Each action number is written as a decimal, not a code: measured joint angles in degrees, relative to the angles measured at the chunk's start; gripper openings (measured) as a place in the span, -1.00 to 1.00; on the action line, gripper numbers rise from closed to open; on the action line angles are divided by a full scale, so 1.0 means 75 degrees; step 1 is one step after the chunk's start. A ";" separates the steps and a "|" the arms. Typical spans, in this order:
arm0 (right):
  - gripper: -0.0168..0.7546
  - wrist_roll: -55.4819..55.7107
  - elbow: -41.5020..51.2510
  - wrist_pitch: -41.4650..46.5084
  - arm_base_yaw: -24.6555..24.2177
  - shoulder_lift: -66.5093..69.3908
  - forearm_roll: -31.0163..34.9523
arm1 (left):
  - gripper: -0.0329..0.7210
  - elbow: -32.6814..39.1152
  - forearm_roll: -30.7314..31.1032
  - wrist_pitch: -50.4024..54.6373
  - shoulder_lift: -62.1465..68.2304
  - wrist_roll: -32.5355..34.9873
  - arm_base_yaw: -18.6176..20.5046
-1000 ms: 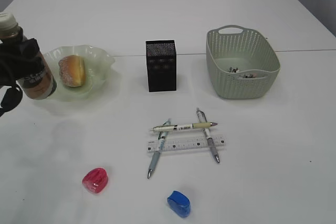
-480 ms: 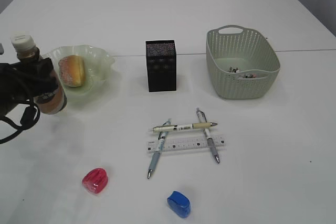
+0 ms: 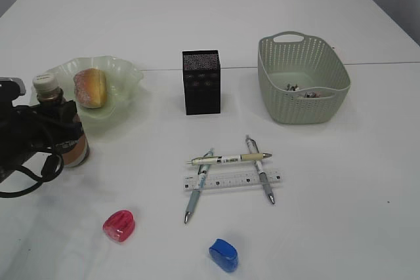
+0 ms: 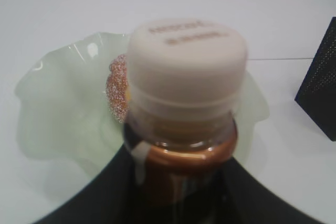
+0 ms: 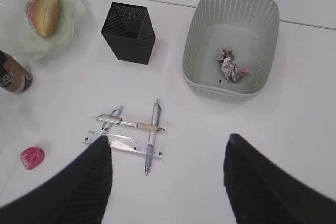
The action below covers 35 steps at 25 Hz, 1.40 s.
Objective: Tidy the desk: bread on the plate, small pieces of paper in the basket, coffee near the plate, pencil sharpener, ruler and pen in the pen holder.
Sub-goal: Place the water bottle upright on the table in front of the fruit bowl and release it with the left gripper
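Note:
My left gripper (image 3: pixel 56 129) is shut on the brown coffee bottle (image 3: pixel 77 149), held upright and low just in front-left of the green plate (image 3: pixel 125 73) with the bread (image 3: pixel 90 88). In the left wrist view the bottle's cap (image 4: pixel 186 56) fills the middle, with the jaws (image 4: pixel 178 198) round its body. Three pens (image 3: pixel 230 158) lie crossed over the ruler (image 3: pixel 233 180). A red sharpener (image 3: pixel 119 225) and a blue sharpener (image 3: pixel 224 254) lie near the front. The black pen holder (image 3: pixel 201 81) stands mid-table. My right gripper (image 5: pixel 167 140) is open and empty, high above the pens.
The grey-green basket (image 3: pixel 302 106) stands at the right with crumpled paper (image 5: pixel 230 66) inside. I cannot tell whether the bottle's base touches the table. The table's front edge is close to the sharpeners.
My left gripper has carried the coffee bottle down and to the right, from beside the plate's left rim to low in front of it. Nothing else has moved.

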 joint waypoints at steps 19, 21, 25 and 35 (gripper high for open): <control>0.31 -0.0013 0.0000 0.0000 0.0000 0.0000 -0.0003 | 0.27 -0.0010 0.0610 -0.0107 0.0044 0.0000 0.0000; 0.31 -0.0013 0.0000 0.0000 0.0000 0.0000 -0.0003 | 0.32 -0.0010 0.0610 -0.0125 0.0044 0.0000 0.0000; 0.31 -0.0025 0.0000 0.0000 0.0000 0.0000 -0.0003 | 0.35 -0.0010 0.0683 -0.0125 -0.0012 -0.0016 0.0000; 0.31 -0.0125 0.0000 0.0000 0.0000 0.0000 -0.0003 | 0.36 0.0004 0.0719 -0.0125 -0.1515 0.0119 0.0000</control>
